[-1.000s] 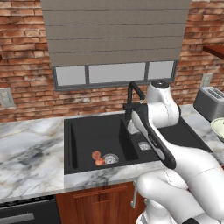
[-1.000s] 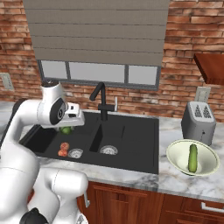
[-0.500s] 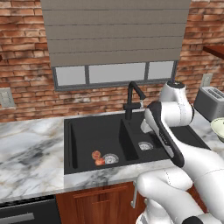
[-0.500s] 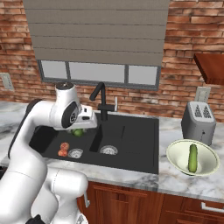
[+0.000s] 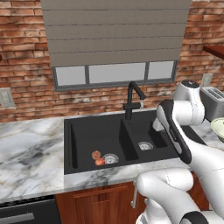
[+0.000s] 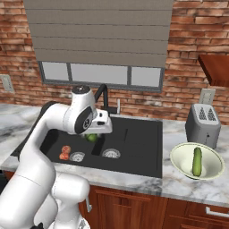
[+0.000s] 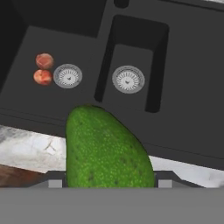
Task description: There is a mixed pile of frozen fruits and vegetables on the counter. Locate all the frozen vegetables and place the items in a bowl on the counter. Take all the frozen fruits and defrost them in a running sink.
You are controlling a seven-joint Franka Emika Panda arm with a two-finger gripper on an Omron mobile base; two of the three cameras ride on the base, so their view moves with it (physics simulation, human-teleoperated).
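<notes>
Hand [image 6: 92, 135] grips a bright-green bumpy vegetable [image 7: 107, 151], held above the black sink [image 6: 134, 147] over the divider between basins. Two peach-like fruits [image 5: 97, 158] lie in the sink's left basin beside its drain. Cucumber [image 6: 197, 160] rests in the bowl [image 6: 179, 163], on the worktop [image 6: 188, 188] right of the sink.

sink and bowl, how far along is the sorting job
Done: both peach-like fruits lie in the sink's left basin by the drain, and the cucumber rests in the bowl. No water can be made out at the faucet. In hand: the hand holds the bright-green item above the sink. Left: placing it in the bowl.
</notes>
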